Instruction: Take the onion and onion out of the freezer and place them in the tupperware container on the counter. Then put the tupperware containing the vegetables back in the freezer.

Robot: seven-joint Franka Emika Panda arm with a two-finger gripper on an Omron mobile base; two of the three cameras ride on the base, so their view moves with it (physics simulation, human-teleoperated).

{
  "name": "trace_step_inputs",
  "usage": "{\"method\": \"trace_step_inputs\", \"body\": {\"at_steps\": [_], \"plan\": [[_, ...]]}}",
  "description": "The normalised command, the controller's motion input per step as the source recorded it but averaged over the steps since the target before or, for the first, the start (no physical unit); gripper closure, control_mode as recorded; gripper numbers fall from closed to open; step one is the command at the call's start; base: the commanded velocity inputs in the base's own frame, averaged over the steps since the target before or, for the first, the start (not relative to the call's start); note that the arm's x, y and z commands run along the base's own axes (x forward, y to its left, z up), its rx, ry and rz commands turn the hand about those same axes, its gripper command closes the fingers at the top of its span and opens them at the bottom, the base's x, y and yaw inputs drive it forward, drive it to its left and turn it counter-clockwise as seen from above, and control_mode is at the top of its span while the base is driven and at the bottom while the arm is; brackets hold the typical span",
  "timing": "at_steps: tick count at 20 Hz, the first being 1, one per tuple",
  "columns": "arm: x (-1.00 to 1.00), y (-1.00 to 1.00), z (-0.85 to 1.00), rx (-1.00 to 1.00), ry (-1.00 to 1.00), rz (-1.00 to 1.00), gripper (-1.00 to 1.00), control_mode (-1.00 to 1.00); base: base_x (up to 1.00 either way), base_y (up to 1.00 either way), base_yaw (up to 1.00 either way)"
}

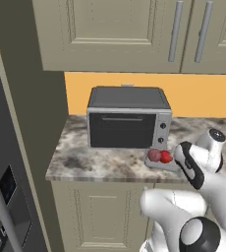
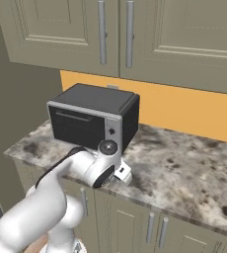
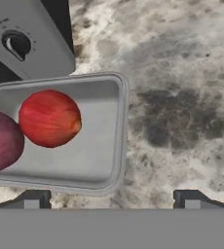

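Both onions already sit in the box, so your step now is to grip the box and carry it to the freezer.

Take the oven as your landmark. The box rests on the bench just in front of the oven's right corner, below its knobs. In it the duller onion lies left and the brighter onion right of it, the two touching or nearly so. The tool hangs above the bench with its tips spread wide and nothing between them; most of the box lies to the tool's left.

To do this well, shift the tool left until one tip is inside the box's near wall and the other outside it, clear of the brighter onion, then come down and close on the rim. Lift level and slowly: round onions will likely roll if you tilt.

The left base view gives you the freezer at the far left, well apart from the oven, with its long bar handle. The right base view has the arm covering the box. The hand view alone tells you that both onions are inside the walls and how wide the tips stand.
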Motion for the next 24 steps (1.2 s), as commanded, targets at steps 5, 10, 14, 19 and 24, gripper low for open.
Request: {"method": "trace_step_inputs", "body": {"at_steps": [5, 10, 14, 19, 24], "plan": [[0.28, -0.03, -0.25, 0.05, 0.09, 0.0, -1.0, -1.0, 0.0, 0.0, 0.0], [0.12, -0.14, -0.24, 0.04, 0.05, 0.0, -1.0, -1.0, 0.0, 0.0, 0.0], [0.22, -0.09, -0.26, 0.04, 0.03, 0.0, -1.0, -1.0, 0.0, 0.0, 0.0], [0.33, -0.01, -0.25, 0.03, 0.03, 0.0, -1.0, -1.0, 0.0, 0.0, 0.0], [0.27, -0.03, -0.26, 0.02, 0.04, 0.0, -1.0, -1.0, 0.0, 0.0, 0.0]]}}
